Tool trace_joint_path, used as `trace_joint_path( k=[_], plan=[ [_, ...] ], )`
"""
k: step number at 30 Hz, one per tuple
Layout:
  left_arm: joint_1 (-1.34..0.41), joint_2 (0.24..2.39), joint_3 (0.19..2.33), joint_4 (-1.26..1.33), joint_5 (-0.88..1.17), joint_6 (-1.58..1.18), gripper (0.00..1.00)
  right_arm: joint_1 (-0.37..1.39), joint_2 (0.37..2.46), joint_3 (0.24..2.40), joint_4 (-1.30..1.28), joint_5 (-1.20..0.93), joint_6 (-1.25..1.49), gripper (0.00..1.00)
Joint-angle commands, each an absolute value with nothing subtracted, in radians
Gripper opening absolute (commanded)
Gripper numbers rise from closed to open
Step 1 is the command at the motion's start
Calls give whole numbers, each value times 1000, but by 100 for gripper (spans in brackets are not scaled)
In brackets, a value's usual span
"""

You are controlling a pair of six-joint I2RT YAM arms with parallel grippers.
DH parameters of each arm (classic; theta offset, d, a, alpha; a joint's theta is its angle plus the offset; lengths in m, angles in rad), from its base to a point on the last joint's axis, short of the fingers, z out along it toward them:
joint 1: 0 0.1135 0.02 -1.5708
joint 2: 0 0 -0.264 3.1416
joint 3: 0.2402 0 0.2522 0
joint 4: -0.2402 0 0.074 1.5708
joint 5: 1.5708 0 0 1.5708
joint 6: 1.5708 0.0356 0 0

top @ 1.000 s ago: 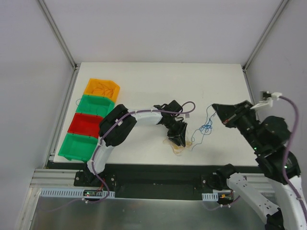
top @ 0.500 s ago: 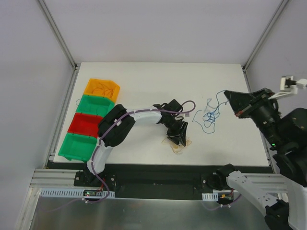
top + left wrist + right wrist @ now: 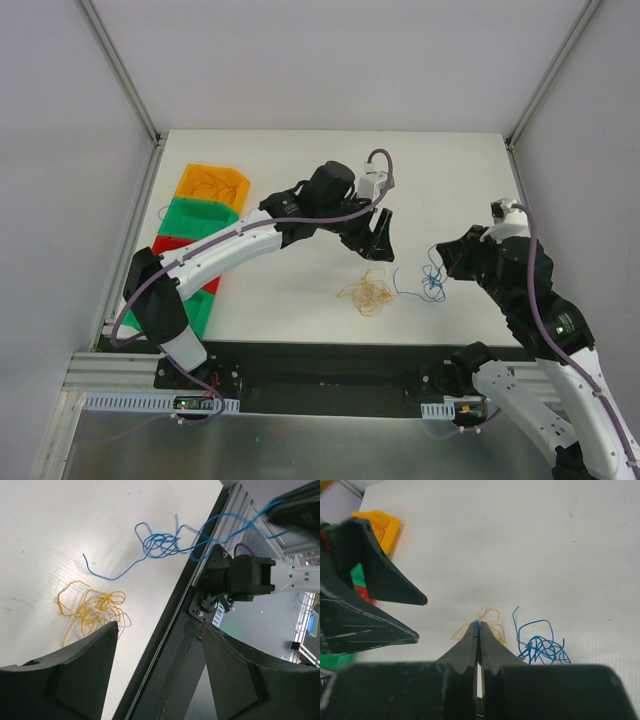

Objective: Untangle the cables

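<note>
top external: we look steeply down from high above and behind the robot, far enough back to take in the whole white table (image 3: pixel 300 170) and the coloured bins (image 3: pixel 205 215) at its left.
left wrist: we ride on the left gripper (image 3: pixel 159 626), close over the table, facing its near edge and the right arm's base (image 3: pixel 245 575).
right wrist: we sit behind the right gripper (image 3: pixel 478 624), low and close, facing across the table toward the bins.
shared: all three of our views hold the blue cables (image 3: pixel 432 285) and the orange-tan cables (image 3: pixel 366 294) beside them; the right wrist view also catches the left gripper's fingers (image 3: pixel 375 575).
</note>
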State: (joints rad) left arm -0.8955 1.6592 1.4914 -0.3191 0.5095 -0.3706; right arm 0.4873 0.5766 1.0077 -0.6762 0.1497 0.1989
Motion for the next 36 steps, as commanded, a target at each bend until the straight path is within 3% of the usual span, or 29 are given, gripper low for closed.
trace_joint_path(
  k=[1, 6, 12, 18, 21, 25, 27, 30, 36],
  plan=[
    [-896, 1600, 1453, -246, 552, -290, 70, 483, 568, 927, -579, 11, 160, 0],
    [-897, 1600, 1445, -181, 719, -296, 75, 485, 568, 833, -450, -202, 224, 0],
    [-907, 1629, 1442, -172, 750, -290, 62, 485, 557, 795, -338, -296, 320, 0],
    [-916, 1654, 1450, -169, 758, -305, 56, 488, 535, 746, -239, -368, 442, 0],
    [-917, 1646, 1443, -167, 741, -298, 42, 497, 519, 726, -224, -367, 477, 0],
    [-919, 1626, 1436, -166, 712, -290, 11, 514, 511, 706, -218, -353, 479, 0],
    [-917, 1602, 1422, -160, 687, -276, 3, 523, 515, 704, -250, -313, 456, 1],
    [-919, 1569, 1401, -146, 664, -252, 0, 540, 535, 713, -299, -244, 416, 1],
    [-923, 1533, 1399, -143, 663, -248, 0, 623, 598, 770, -394, -65, 341, 12]
  ],
)
